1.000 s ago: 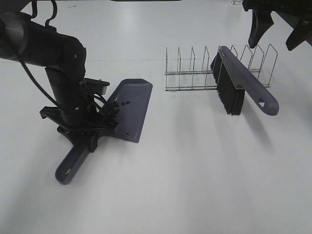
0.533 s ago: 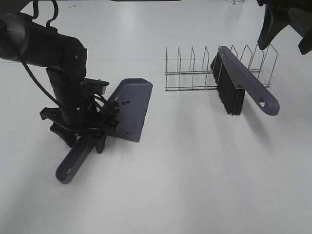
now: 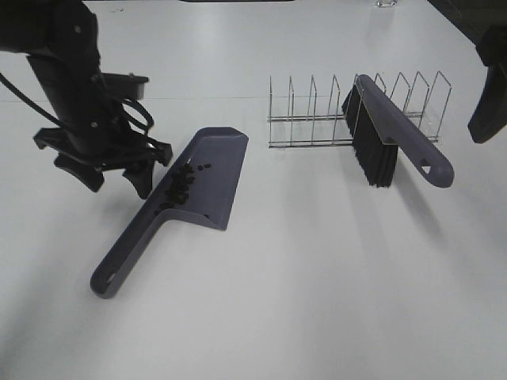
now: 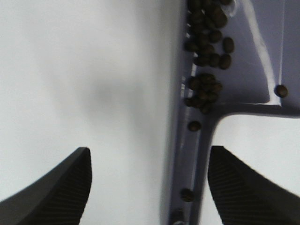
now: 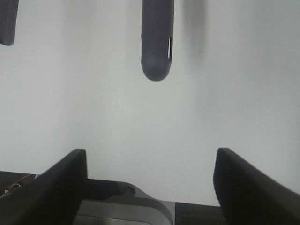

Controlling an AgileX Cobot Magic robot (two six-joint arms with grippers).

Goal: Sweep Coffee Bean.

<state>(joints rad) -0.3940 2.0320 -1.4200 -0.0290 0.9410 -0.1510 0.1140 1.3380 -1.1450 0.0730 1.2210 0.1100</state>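
Left wrist view shows the coffee beans (image 4: 206, 51) heaped at the back of the purple-grey dustpan (image 4: 243, 51), where the scoop narrows into the handle, with a few strays lying down the handle's groove. From the exterior high camera the same dark cluster (image 3: 181, 188) sits in the rear of the dustpan (image 3: 207, 178), which lies flat on the white table (image 3: 317, 277), handle pointing toward the near-left.

The left gripper (image 3: 107, 170) hangs above the table just beside the pan, fingers spread wide and holding nothing — in its wrist view the handle runs close beside the right fingertip with clear space only on its left. The right gripper (image 5: 150, 183) is likewise open and empty, well apart from the brush (image 3: 396, 138), whose handle end (image 5: 158, 42) shows ahead of it. The brush leans in the wire rack (image 3: 317, 119), black bristles down.

The beans look tiny, hard and light; they should roll and scatter at any tilt or jolt, and are no thing to pinch singly — they have to be moved with the pan. The pan itself appears to be stiff, light plastic, probably a little slick; the sensible hold is across the handle, about midway, keeping the scoop level or tipped back so the beans stay against the rear wall.
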